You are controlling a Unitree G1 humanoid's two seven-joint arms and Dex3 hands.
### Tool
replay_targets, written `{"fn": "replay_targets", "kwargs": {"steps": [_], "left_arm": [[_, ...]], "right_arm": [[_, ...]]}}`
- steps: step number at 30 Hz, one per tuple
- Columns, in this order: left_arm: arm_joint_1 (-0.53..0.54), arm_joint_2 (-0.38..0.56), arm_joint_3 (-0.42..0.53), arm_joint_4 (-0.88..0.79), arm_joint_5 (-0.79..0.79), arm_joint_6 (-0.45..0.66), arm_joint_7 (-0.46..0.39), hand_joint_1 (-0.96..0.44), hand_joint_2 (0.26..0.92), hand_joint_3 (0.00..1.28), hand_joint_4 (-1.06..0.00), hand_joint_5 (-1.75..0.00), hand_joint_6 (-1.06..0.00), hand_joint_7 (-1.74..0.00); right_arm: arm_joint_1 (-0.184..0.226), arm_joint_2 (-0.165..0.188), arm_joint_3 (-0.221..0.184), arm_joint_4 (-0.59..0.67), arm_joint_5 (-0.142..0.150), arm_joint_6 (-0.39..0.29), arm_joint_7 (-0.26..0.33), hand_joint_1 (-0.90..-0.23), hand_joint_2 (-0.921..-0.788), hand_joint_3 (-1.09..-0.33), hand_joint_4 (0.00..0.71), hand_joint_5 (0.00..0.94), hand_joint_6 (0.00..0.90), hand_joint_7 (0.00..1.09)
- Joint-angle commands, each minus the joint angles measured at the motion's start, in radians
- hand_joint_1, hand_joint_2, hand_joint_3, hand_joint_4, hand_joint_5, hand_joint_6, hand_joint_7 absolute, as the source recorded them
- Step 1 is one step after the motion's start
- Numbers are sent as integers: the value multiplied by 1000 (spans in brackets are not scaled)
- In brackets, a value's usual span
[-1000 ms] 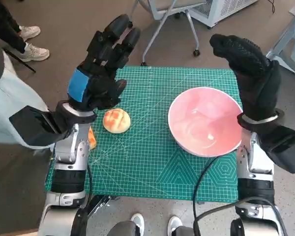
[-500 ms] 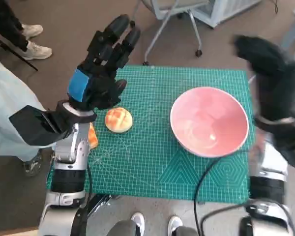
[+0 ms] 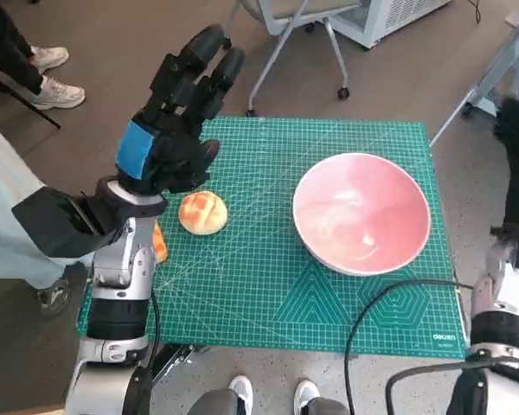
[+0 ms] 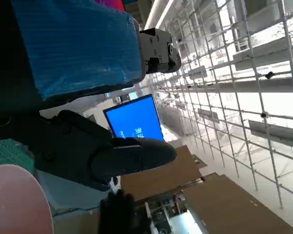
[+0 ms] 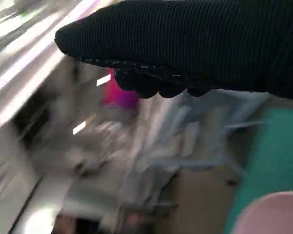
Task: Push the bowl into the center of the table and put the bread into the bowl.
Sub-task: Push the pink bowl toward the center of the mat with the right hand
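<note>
Bowl on our right half of the mat, bread on our left, nothing grasped.

We see a wide, glossy pink bowl [image 3: 362, 213], empty, on the green gridded cutting mat [image 3: 268, 251] covering the table. The round golden bread bun [image 3: 202, 212] with a scored crust lies well apart from it, just beside the left arm. A small orange item [image 3: 160, 243] sits at the mat edge, half hidden by that arm. Mat corner reads "deli". Our blue-taped black left hand [image 3: 175, 121] is raised above the bread, fingers spread, released. Our black-gloved right hand [image 3: 517, 164] is at the frame edge beside the bowl, apart from it; grip state we cannot tell, and the wrist view is blurred. Office chair base [image 3: 294, 39] behind the table; a person's sneakers [image 3: 48, 73] nearby.
</note>
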Motion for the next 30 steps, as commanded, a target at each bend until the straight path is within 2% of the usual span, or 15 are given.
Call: {"fn": "replay_targets", "kwargs": {"steps": [1, 5, 10, 17, 25, 30], "left_arm": [[13, 9, 2, -18, 13, -3, 5, -650, 921, 483, -139, -1, 1, -350], [15, 12, 4, -21, 10, -1, 3, -651, 921, 484, -139, -1, 1, -347], [18, 20, 5, -23, 13, -2, 2, -651, 921, 483, -138, 0, 1, -333], [21, 32, 13, -10, 14, -11, 0, -653, 921, 483, -137, -1, 1, -328], [29, 44, 23, -11, 18, -17, 3, -657, 921, 479, -139, -2, 1, -331], [39, 52, 28, -19, 22, -21, 9, -662, 921, 478, -140, -2, 1, -333]], "right_arm": [[17, 32, -14, 81, 0, 72, -34, -581, -921, -775, 92, 0, 160, 167], [25, 50, -10, 100, -13, 120, -61, -581, -921, -783, 91, 0, 168, 164], [23, 99, -35, 109, 14, 177, -45, -594, -921, -797, 97, 3, 178, 159], [14, 159, -47, 111, 21, 221, -34, -606, -921, -779, 103, 4, 181, 153], [-20, 225, -78, 106, 59, 259, -6, -591, -921, -723, 131, 13, 210, 159], [-45, 260, -104, 109, 92, 287, 17, -541, -921, -771, 137, 11, 207, 156]]}}
